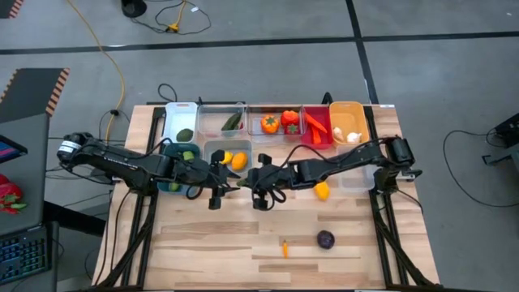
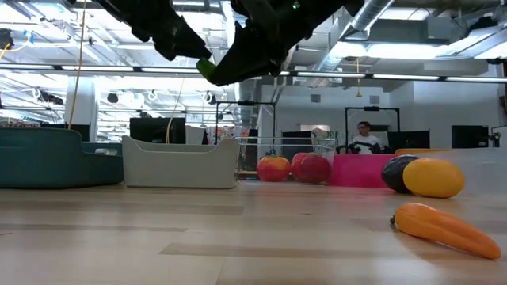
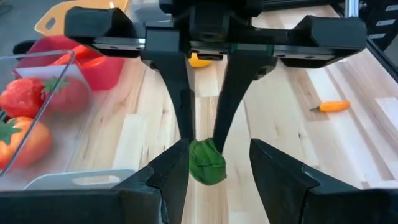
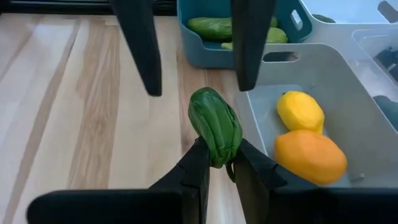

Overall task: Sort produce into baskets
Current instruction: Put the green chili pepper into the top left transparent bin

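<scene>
A green ridged pepper [image 4: 216, 127] hangs above the middle of the table, with my right gripper [image 4: 221, 150] shut on it. My left gripper [image 3: 219, 149] faces it from the table's left, open. Its two fingers stand on either side of the pepper's free end [image 3: 206, 165], and I cannot tell whether they touch it. Just beyond are the teal basket [image 4: 193, 37] with cucumbers and the grey-blue basket [image 4: 348, 81] with a lemon [image 4: 300, 111] and an orange fruit [image 4: 310, 155]. In the high view both grippers meet at the pepper [image 1: 243, 184]. My right gripper pinches the pepper's near end [image 4: 219, 155] between its two fingers [image 4: 198, 165]. The fingers come slanting down from the table's right. The pepper sticks out ahead of them, lifted clear of the table.
Along the far edge stand a white basket [image 1: 180, 113], two clear ones [image 1: 220, 109] [image 1: 276, 109], a red one [image 1: 316, 134] and an orange one [image 1: 349, 109]. A yellow lemon [image 1: 322, 191], a purple ball [image 1: 325, 239] and a small carrot [image 1: 285, 247] lie loose nearer the front.
</scene>
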Controlling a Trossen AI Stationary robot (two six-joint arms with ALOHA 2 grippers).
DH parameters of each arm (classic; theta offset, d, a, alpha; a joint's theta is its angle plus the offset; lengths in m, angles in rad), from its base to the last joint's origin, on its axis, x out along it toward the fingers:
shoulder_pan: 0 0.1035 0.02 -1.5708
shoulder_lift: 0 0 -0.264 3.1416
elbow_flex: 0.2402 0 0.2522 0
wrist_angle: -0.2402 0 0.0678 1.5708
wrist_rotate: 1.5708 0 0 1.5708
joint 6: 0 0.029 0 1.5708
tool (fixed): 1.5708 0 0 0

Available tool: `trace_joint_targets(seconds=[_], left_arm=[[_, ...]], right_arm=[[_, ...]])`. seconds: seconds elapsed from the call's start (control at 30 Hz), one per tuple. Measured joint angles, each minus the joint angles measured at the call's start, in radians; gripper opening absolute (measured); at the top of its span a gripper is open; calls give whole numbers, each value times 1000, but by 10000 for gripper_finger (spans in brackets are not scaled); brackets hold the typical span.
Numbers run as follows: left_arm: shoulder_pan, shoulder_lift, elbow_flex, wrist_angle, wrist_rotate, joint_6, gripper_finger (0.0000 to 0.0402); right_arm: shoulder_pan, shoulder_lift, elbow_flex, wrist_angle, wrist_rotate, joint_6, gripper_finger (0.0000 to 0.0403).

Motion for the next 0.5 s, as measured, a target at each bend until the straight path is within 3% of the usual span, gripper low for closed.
trace_joint_targets(seconds=[0.5], left_arm=[[0, 0, 0, -38, -53, -11, 146]], right_arm=[[0, 0, 0, 70, 0, 0, 89]])
